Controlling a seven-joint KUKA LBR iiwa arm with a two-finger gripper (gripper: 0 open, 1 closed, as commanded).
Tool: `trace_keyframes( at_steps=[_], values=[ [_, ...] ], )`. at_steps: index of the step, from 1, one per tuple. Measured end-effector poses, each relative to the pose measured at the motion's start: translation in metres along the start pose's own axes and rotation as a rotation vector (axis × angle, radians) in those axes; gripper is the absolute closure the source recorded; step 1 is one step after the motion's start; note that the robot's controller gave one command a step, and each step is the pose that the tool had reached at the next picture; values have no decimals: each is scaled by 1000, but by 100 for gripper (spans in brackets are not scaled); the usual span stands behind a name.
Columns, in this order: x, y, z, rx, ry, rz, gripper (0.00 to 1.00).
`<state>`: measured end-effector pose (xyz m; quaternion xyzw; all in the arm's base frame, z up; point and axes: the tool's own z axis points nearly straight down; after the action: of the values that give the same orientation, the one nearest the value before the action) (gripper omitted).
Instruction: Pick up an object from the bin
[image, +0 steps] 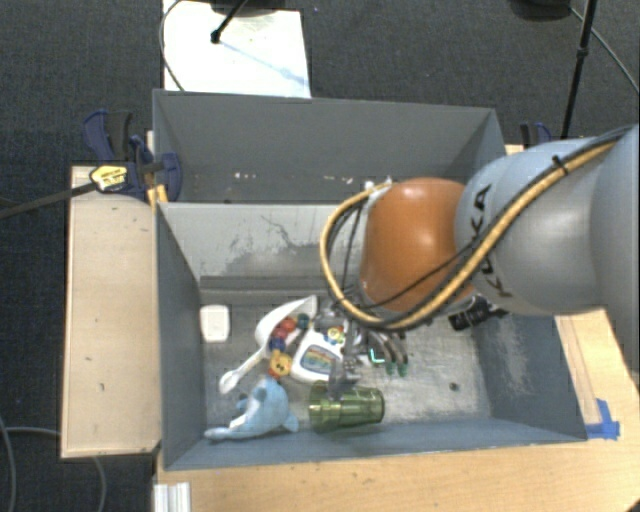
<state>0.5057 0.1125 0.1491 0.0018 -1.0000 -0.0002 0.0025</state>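
Green translucent cup (345, 409) lay on its side by the front wall of the bin (320, 160), beside a blue plush toy (258, 412). Gripper (345, 371) hung just above it, touching-close to a multicoloured toy (318, 358). Open or closed: could not tell. Risk: round cup rolls off, or crowding neighbours get snagged.

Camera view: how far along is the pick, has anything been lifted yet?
Done: the gripper is down at the heap, beside the colourful toy and just behind the green cup lying on its side. In hand: the grasp, nothing visibly held. Left: the lift.
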Motion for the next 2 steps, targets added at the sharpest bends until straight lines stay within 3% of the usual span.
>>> trace_keyframes(
  at_steps=[1, 2],
  values=[
    [-2, 0, -3, -1, -7, 4, 0],
    [-32, 5, 55, -8, -47, -13, 0]
  ],
)
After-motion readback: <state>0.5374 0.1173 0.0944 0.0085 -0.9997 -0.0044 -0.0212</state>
